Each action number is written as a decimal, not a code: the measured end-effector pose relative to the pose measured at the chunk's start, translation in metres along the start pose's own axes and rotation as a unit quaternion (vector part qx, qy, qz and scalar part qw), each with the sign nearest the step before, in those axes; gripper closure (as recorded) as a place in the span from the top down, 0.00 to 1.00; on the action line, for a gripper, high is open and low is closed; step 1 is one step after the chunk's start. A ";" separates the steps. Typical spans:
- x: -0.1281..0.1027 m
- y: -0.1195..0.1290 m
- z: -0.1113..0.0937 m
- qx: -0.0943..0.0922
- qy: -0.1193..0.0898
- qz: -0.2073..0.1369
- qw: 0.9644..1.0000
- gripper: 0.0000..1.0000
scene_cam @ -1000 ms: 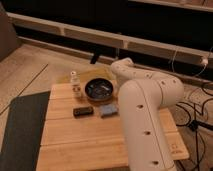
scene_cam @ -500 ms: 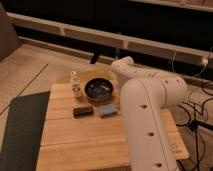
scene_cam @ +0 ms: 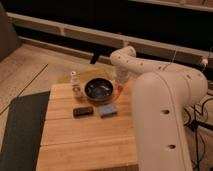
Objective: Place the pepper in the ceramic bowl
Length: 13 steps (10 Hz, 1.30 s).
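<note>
Pale wooden planks form the bench (scene_cam: 75, 145), which is set on a speckled floor (scene_cam: 35, 70) before a dark wall with pale rails. The ceramic bowl (scene_cam: 100, 101) is taken as the landmark: it is seen toward the far edge of the bench, round and shallow, its inside glossy black.

Just to the left of the bowl a small clear bottle (scene_cam: 76, 84) is stood upright. In front of the bowl, nearer the camera, a small black block (scene_cam: 82, 111) and a blue-grey pad (scene_cam: 107, 110) are laid side by side.

The bulky white arm (scene_cam: 160, 110) is bent over from the right of the bowl, and the claw (scene_cam: 120, 82) is held raised just beside the bowl's right rim, drawn closed. The pepper (scene_cam: 120, 90) is seen as an orange-red sliver at the claw's tip, outside the bowl and close against its right rim (whether it is pinched cannot be told).

Left of the bench, a dark mat (scene_cam: 20, 130) is spread on the floor.
</note>
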 end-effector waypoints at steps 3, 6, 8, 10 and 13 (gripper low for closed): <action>-0.003 0.008 -0.009 -0.004 -0.009 -0.008 1.000 0.00; -0.005 0.007 -0.010 0.000 -0.012 -0.011 1.000 0.00; -0.021 0.021 -0.024 0.003 -0.041 -0.039 0.998 0.00; -0.025 0.057 -0.031 0.005 -0.065 -0.088 0.994 0.00; -0.027 0.098 -0.019 0.002 -0.086 -0.136 0.987 0.00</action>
